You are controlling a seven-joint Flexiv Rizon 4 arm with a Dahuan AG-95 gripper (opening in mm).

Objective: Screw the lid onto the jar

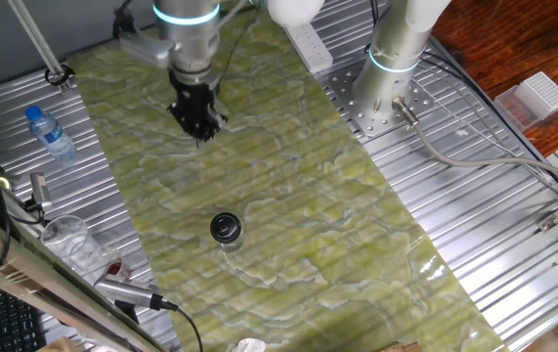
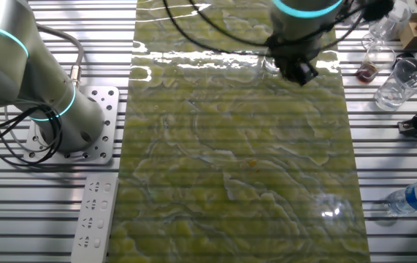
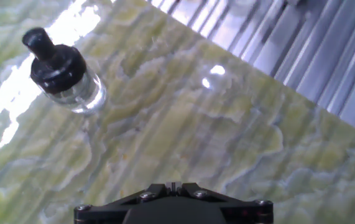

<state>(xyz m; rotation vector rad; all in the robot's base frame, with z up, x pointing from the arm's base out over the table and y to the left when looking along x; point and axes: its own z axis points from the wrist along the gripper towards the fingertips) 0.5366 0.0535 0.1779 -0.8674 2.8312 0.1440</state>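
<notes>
The jar [image 1: 226, 241] is small clear glass and stands upright on the green mat. The black lid [image 1: 225, 228] sits on its top. In the hand view the jar [image 3: 82, 93] is at the upper left, with the lid [image 3: 54, 62] on it and a small black knob sticking up from the lid. My gripper [image 1: 198, 125] hangs well above the mat, away from the jar, with its fingers together and nothing between them. In the hand view the gripper [image 3: 173, 185] shows only at the bottom edge. In the other fixed view the gripper [image 2: 301, 71] is at the top and the jar is hidden.
A blue-capped water bottle [image 1: 50, 133] stands on the metal table left of the mat. A clear plastic cup [image 1: 66, 235] stands near the left front. A second arm's base [image 1: 393, 61] and a white power strip [image 1: 307, 41] are at the back.
</notes>
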